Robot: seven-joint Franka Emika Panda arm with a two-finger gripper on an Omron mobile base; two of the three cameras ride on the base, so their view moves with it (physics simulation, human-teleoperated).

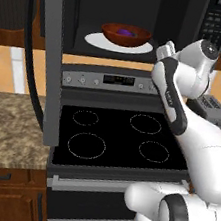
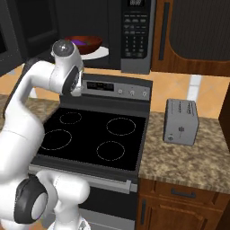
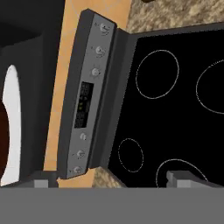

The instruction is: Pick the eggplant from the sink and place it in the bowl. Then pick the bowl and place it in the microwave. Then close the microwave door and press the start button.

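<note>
Above and behind the claw (image 3: 111, 179), inside the open microwave (image 1: 123, 13): the reddish-brown bowl (image 1: 125, 35) on the white turntable plate (image 1: 96, 40), with the purple eggplant (image 1: 125, 33) resting inside it. Claw empty, fingers spread wide, aimed down at the black stovetop (image 3: 175, 100) and its control panel (image 3: 87, 100), just in front of the oven cavity. Off to the claw's left, the microwave door (image 1: 51, 63), swung fully open and jutting over the stove. Likely next: closing that door, then pressing start on the keypad (image 1: 218, 18). Risks: catching the bowl's rim with an elbow or the wrist while pulling away, sliding it off the plate; shoving the door at a poor angle, leaving it ajar; hitting the wrong key on the crowded panel.
</note>
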